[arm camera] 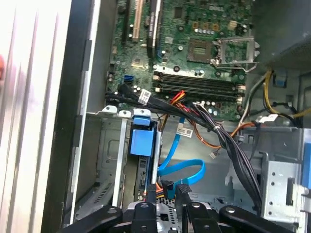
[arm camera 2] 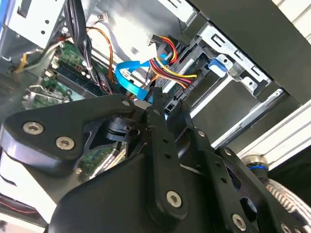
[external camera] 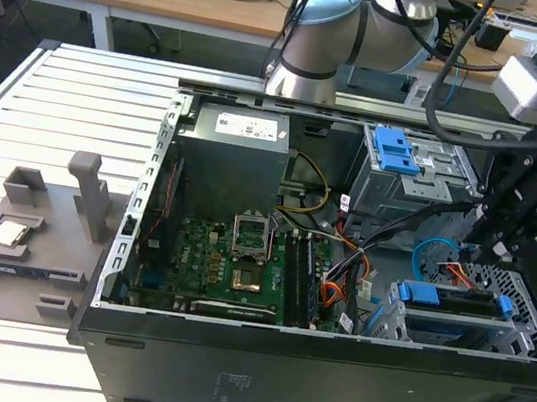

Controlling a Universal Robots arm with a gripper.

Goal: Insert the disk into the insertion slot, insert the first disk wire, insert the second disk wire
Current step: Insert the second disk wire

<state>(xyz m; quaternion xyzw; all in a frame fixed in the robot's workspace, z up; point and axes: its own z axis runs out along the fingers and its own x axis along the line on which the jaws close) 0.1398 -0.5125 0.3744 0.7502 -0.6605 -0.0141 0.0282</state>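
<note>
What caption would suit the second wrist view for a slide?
The pincer at the rear of the disk, seated in the slot, part open by a black plug beside the blue cable.

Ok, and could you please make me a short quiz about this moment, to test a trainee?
1. True or false: the disk lies outside the computer case.
2. Which colour is the flat cable that loops close to the hand? A) red B) blue C) green
3. Fill the gap: in the exterior view, the hand is over the case at the view's ___ side.

Key:
1. False: the disk sits in the insertion slot, inside the case.
2. B
3. Right
</note>
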